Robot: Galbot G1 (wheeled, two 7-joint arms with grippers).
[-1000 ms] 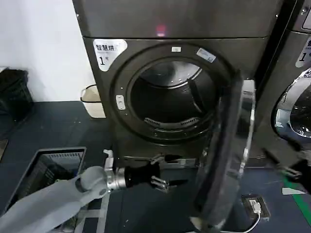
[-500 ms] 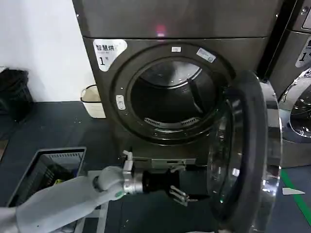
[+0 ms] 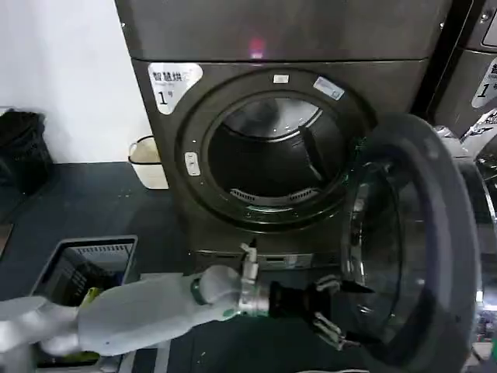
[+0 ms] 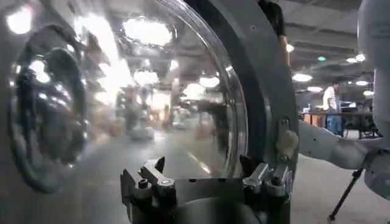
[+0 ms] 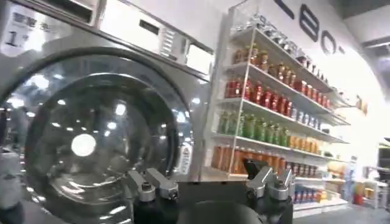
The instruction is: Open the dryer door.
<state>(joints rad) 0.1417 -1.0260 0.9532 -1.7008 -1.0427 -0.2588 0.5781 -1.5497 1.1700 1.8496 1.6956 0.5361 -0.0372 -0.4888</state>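
The dryer (image 3: 311,31) stands ahead with its white "1" sticker (image 3: 172,81) and pink light (image 3: 257,51); its round drum mouth (image 3: 268,155) is uncovered. The dryer door (image 3: 439,233) hangs swung out to the right, its dark grey inner face and domed glass turned toward me. My left gripper (image 3: 340,311) reaches in low from the left, open, its fingertips at the lower edge of the glass dome. In the left wrist view the door's glass (image 4: 152,91) looms just beyond the open left gripper (image 4: 204,173). My right gripper (image 5: 207,179) is open and holds nothing.
A second machine (image 3: 474,70) stands at the right; its shut chrome-ringed door (image 5: 91,140) faces the right wrist camera, beside a shelf of bottles (image 5: 274,97). A dark crate (image 3: 85,260) sits on the floor at the lower left, a white bin (image 3: 147,162) by the wall.
The door has swung further open toward the right, from edge-on to showing its inner face. My left arm has stretched rightward and lower, following it.
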